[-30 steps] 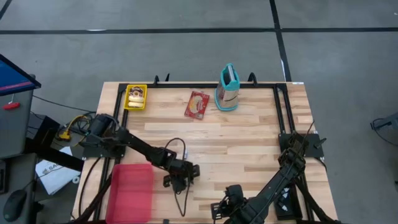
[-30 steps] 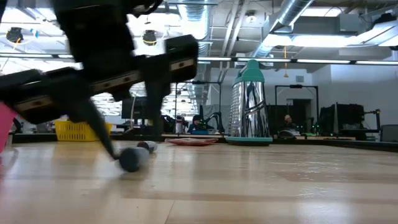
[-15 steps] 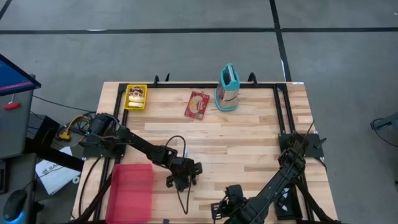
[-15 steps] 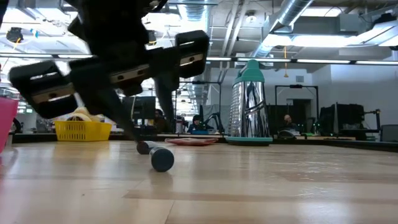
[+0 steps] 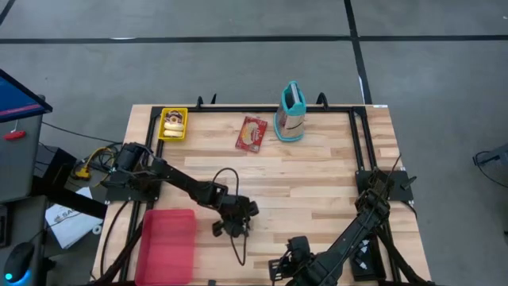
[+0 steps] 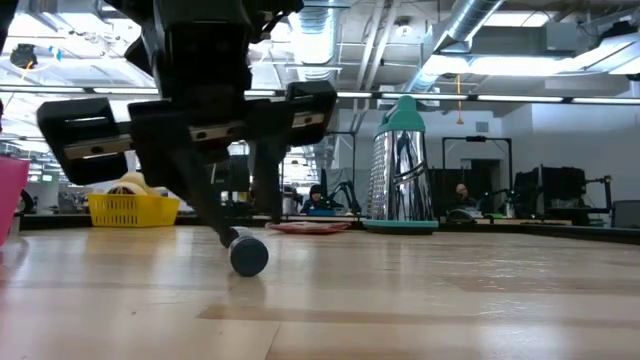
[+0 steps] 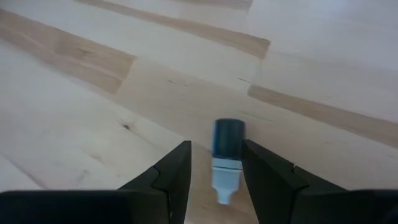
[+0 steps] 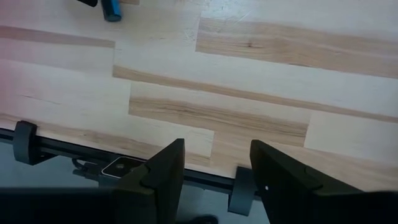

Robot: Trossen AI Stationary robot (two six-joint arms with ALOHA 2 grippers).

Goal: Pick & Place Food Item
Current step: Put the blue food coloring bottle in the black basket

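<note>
From above, the left end effector (image 5: 231,228) has slid rightward from the pink bin (image 5: 167,245); low down, the small blue-capped tube (image 6: 246,255) rolled along; its wrist view shows half-open fingers (image 7: 175,176) now straddling it, ungripped.

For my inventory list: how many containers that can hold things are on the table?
2. A yellow basket stands at the far left corner of the table; a pink bin lies at the near left edge. None looks hidden.

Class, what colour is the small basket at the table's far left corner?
Yellow. The small basket shows best in the high view.
</note>
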